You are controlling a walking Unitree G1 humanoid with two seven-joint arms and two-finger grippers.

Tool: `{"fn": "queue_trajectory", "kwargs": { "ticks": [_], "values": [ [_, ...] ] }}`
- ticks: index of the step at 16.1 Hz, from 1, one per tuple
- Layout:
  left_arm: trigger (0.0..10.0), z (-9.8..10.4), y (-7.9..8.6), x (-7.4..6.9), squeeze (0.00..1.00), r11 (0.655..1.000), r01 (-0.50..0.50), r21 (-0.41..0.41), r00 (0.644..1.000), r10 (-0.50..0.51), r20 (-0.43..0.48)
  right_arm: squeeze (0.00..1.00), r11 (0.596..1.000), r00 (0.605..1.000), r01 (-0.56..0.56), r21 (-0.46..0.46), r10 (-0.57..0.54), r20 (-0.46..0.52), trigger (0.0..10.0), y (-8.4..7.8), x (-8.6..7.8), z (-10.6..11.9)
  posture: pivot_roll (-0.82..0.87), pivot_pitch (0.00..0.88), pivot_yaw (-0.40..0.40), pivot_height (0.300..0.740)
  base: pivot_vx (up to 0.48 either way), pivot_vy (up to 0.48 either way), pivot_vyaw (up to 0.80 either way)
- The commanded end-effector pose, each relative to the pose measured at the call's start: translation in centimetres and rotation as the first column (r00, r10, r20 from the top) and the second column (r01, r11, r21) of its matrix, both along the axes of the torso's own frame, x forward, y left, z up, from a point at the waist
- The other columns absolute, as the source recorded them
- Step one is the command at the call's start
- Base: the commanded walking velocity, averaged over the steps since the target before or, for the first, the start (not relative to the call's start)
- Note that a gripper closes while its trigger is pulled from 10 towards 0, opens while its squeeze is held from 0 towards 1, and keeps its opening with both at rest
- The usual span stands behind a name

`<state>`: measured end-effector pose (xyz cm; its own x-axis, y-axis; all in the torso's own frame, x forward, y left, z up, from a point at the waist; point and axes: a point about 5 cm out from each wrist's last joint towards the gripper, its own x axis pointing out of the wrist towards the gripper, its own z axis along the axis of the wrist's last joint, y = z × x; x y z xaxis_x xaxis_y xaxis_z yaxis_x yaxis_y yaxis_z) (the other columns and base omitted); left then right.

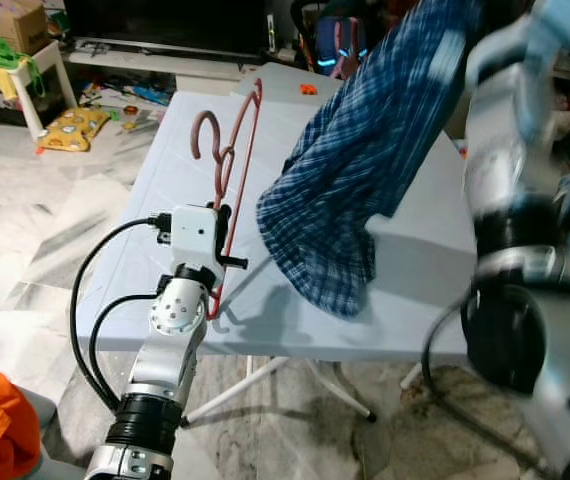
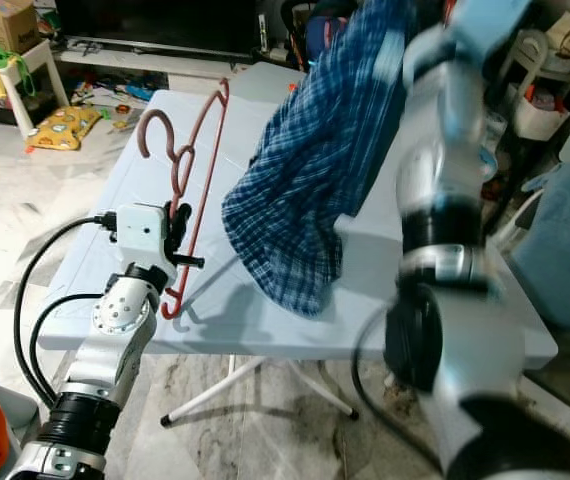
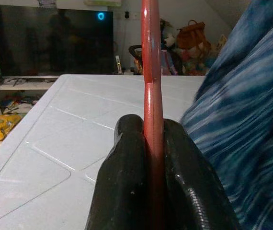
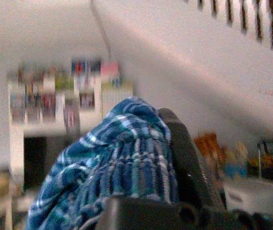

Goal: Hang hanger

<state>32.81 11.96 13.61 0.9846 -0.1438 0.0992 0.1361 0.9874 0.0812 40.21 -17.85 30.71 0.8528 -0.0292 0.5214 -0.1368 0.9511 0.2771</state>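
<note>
Left gripper [image 3: 153, 143] is clamped on the red hanger [image 1: 240, 170] over the table's [image 1: 165, 190] near edge; right gripper [image 4: 167, 143] pinches the plaid shorts [image 1: 365, 160] up high.

1. Even, soft indoor light falls on the white plastic folding counter [image 1: 165, 180].
2. The silver right arm [image 2: 445, 230] at 3 o'clock is motion-blurred.
3. The right wrist view is dim, grainy and unfocused.
</note>
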Motion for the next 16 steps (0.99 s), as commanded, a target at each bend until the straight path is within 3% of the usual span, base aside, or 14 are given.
{"fn": "queue_trajectory", "kwargs": {
  "ticks": [1,2,3,5,7,11,16],
  "values": [
    [10.0,-3.0,0.1,-0.6,0.00,1.000,0.002,0.027,0.989,0.002,-0.146,0.00,0.997,0.991,-0.035,-0.070,0.025,-0.132,10.0,0.3,0.1,-3.8,0.19,0.000,-0.103,0.740,0.000,0.000,0.00],
    [10.0,-3.0,-0.1,-0.6,0.00,1.000,0.009,0.025,0.989,-0.005,-0.148,1.00,0.981,0.964,-0.069,-0.179,0.020,-0.264,10.0,0.8,-0.4,-7.9,0.18,0.000,-0.097,0.740,0.000,0.000,0.00],
    [10.0,-3.1,-0.2,-0.6,0.00,1.000,0.014,0.023,0.989,-0.010,-0.150,1.00,0.967,0.943,-0.106,-0.230,0.024,-0.333,10.0,1.1,-0.8,-10.0,0.18,0.000,-0.095,0.740,0.000,0.000,0.00],
    [10.0,-3.2,-0.6,-0.7,0.00,0.999,0.035,0.019,0.986,-0.032,-0.163,1.00,0.891,0.853,-0.220,-0.396,-0.021,-0.522,10.0,0.9,-3.2,-16.6,0.15,0.000,-0.080,0.740,0.000,0.000,0.00],
    [10.0,-3.4,-0.9,-0.7,0.00,0.998,0.053,0.016,0.983,-0.050,-0.174,1.00,0.854,0.782,-0.276,-0.442,-0.068,-0.619,10.0,-0.4,-5.3,-20.0,0.14,0.000,-0.073,0.740,0.000,0.000,0.00],
    [10.0,-3.3,-1.1,-0.6,0.00,0.997,0.072,0.015,0.982,-0.068,-0.177,1.00,0.848,0.753,-0.223,-0.481,-0.164,-0.637,10.0,-3.0,-7.0,-20.8,0.13,0.000,-0.057,0.740,0.000,0.000,0.00],
    [10.0,-3.3,-1.3,-0.5,0.00,0.996,0.084,0.014,0.981,-0.080,-0.179,1.00,0.776,0.709,-0.362,-0.516,-0.130,-0.693,10.0,-4.4,-9.5,-21.2,0.12,0.000,-0.049,0.740,0.000,0.000,0.00]
  ]
}}
